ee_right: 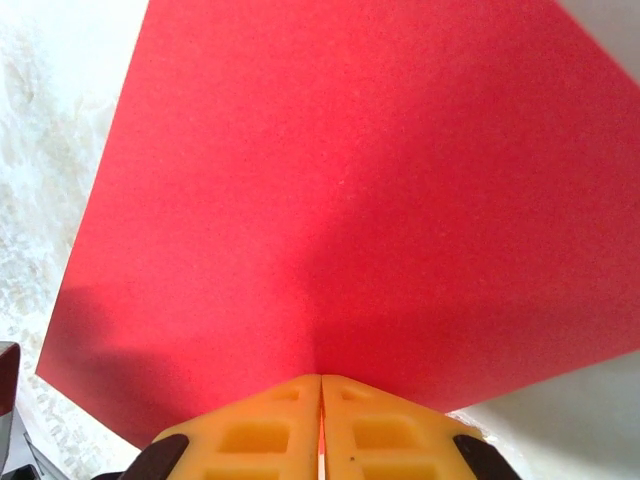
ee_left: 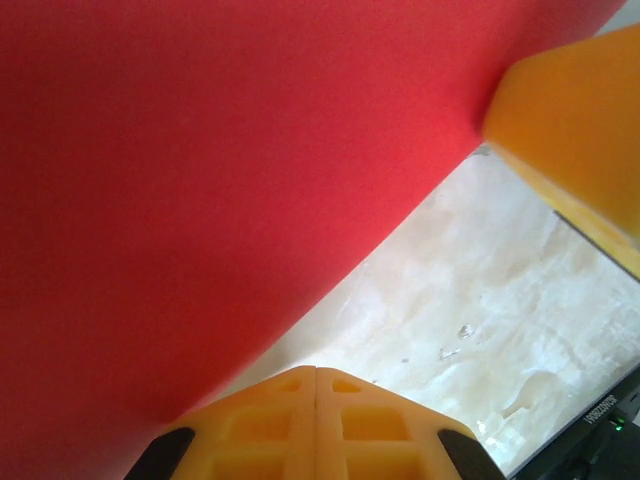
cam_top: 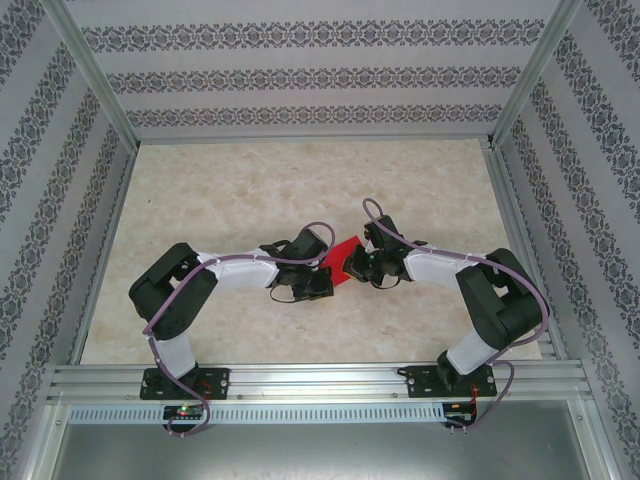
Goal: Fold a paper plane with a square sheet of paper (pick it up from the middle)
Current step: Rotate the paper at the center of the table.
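The square sheet of paper [cam_top: 346, 254] is bright red and sits between the two grippers at the middle of the table. My right gripper [cam_top: 360, 266] is shut on it. In the right wrist view the sheet [ee_right: 340, 200] fans out from the closed yellow fingertips, and a thin red line shows in the slit of the gripper [ee_right: 321, 380]. My left gripper [cam_top: 322, 282] is shut, its jaws [ee_left: 317, 372] pressed together with no paper in the seam. The sheet [ee_left: 200, 180] hangs close over its left side. The right gripper's yellow finger [ee_left: 575, 120] meets the paper's edge at upper right.
The marble-patterned tabletop [cam_top: 300, 190] stretches behind and to both sides of the grippers. Aluminium rails [cam_top: 300, 380] run along the near edge, and patterned walls [cam_top: 300, 80] close in the back and sides. A black arm part [ee_left: 600, 425] shows at lower right.
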Controlling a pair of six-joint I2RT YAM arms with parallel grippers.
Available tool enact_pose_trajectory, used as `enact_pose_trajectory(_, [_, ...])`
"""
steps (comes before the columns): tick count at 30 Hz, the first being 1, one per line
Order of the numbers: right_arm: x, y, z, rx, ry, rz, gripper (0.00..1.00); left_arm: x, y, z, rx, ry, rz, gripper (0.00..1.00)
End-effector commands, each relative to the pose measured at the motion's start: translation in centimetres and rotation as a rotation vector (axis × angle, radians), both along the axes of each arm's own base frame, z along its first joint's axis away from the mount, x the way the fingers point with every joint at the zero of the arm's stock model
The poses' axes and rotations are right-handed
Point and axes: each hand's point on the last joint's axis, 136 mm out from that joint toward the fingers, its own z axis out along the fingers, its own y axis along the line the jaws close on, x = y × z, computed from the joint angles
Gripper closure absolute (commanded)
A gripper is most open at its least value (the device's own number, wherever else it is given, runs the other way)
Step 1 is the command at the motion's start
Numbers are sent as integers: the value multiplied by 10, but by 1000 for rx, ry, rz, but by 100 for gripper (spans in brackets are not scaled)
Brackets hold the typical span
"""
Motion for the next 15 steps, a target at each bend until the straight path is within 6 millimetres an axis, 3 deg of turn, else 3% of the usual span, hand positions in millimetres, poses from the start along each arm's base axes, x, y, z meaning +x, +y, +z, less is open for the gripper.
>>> enact_pose_trajectory(1, [10, 3, 11, -5, -52, 5, 90, -4, 11, -10, 96, 16, 10, 94])
enact_pose_trajectory(15, [17, 10, 15, 17, -77, 7, 90, 28, 41, -8, 288, -105, 26, 95])
